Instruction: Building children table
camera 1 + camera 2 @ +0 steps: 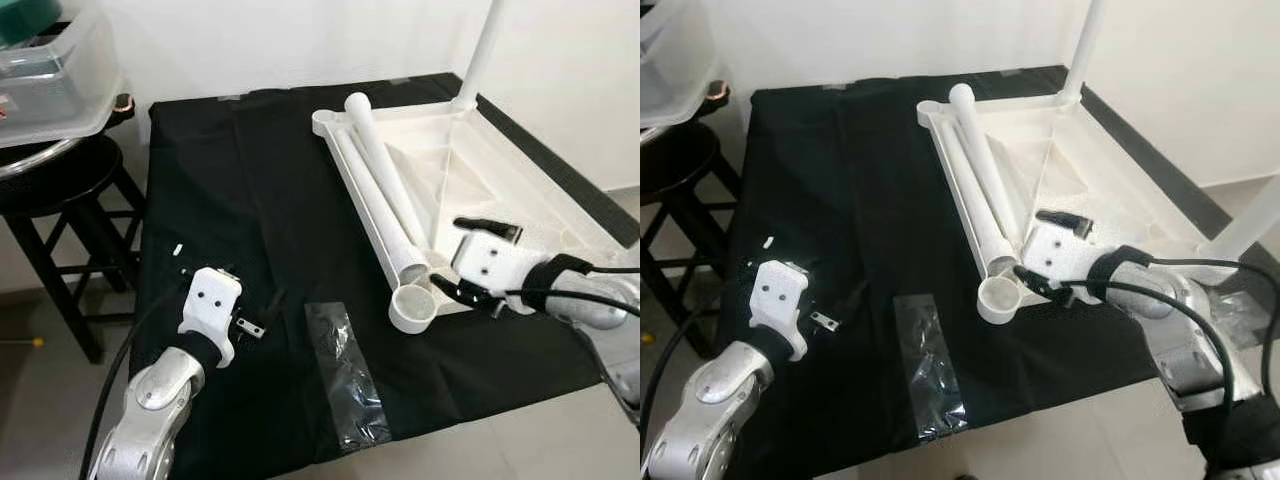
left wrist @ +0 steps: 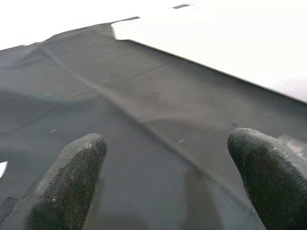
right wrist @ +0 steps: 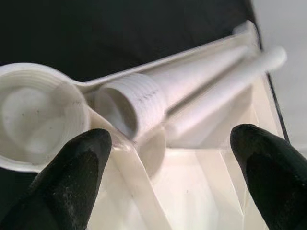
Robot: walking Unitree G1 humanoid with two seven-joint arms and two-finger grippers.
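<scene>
Black cloth (image 1: 250,200): open passage, centre through 12 o'clock.
3 o'clock: blocked by upturned white tabletop (image 1: 520,190), loose legs (image 1: 385,190) laid along its rim.
6 o'clock: plastic bag (image 1: 345,375) lies flat.
9 o'clock: stool (image 1: 70,200) flanks the edge.

You're in a plain home room: white walls, a black-clothed bench (image 1: 250,200), a dark wooden stool (image 1: 70,200) at far left carrying a clear plastic storage box (image 1: 50,75).

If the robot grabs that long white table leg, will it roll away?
The table leg is round and smooth, so it probably rolls or slips easily. It looks hollow at its threaded end, so likely light yet stiff. The open right gripper sits near that end; the tabletop rim may stop it.
</scene>
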